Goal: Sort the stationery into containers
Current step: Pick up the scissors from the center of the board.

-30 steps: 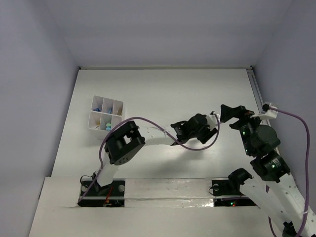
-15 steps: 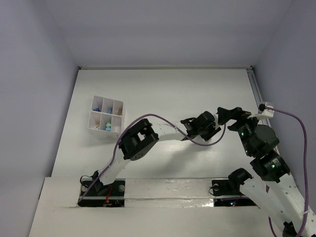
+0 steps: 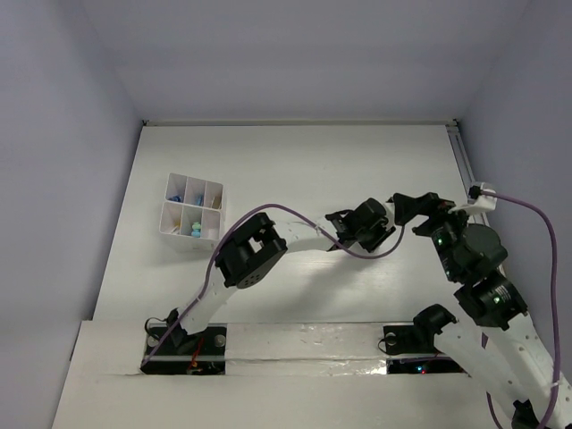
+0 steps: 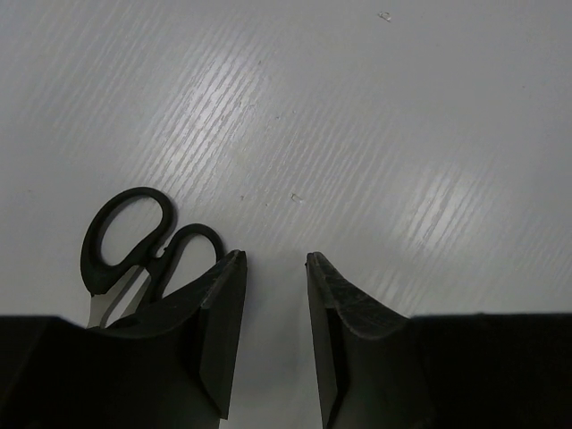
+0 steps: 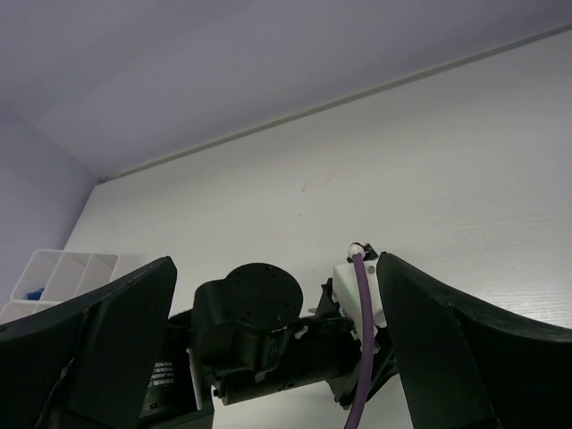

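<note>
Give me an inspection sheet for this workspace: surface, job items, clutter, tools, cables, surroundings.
Surface: white table, with glare streaks in the left wrist view.
Job's things: white six-compartment box at the left holds blue and teal pieces. Black-handled scissors lie flat beside the left tool's finger, their blades partly hidden.
Clutter: nothing seen.
Tools: left tool part open and empty, just above the table beside the scissors. Right tool open and empty, facing the left arm's wrist.
Cables: purple cable loops along the left arm; second purple cable on the right arm.
Surroundings: plain pale walls on three sides.
</note>
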You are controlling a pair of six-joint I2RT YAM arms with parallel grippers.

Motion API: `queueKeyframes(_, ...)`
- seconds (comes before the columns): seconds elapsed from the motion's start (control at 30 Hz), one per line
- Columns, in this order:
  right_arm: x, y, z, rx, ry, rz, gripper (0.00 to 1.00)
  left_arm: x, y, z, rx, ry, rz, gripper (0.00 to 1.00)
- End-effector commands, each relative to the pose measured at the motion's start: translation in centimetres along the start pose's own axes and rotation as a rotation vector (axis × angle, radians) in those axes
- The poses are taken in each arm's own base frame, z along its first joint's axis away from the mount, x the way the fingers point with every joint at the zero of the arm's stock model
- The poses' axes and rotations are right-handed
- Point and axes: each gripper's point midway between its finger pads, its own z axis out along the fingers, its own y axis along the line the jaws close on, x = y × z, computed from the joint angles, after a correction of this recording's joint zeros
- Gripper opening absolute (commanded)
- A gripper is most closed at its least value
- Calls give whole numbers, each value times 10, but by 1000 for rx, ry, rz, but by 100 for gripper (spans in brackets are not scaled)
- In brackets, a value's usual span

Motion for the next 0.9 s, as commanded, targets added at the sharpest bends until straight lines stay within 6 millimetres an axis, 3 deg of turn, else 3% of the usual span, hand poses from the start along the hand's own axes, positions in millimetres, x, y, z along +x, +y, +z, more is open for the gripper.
queueKeyframes(0.0, -36, 10, -11, -33, -79, 13, 100, -15, -2, 2, 14, -29, -31, 30)
queueKeyframes(0.13, -41, 12, -15, -43, -89, 17, 100, -13, -1, 8, 10, -21, -36, 25)
queueKeyframes(0.3, -39, 13, -17, -59, -80, 16, 100, -10, 4, 10, -21, -21, -41, 25)
queueKeyframes(0.5, -35, 15, -14, -62, -69, 9, 100, -40, -2, -18, 4, -109, -50, 46)
queueKeyframes(0.57, -33, 15, -12, -64, -66, 8, 100, -58, -1, -32, -9, -155, -49, 48)
queueKeyframes(0.63, -31, 16, -12, -68, -60, 8, 100, -63, 2, -40, -23, -168, -43, 47)
queueKeyframes(0.87, -29, 15, -11, -70, -55, 4, 100, -57, 3, -34, -30, -152, -45, 46)
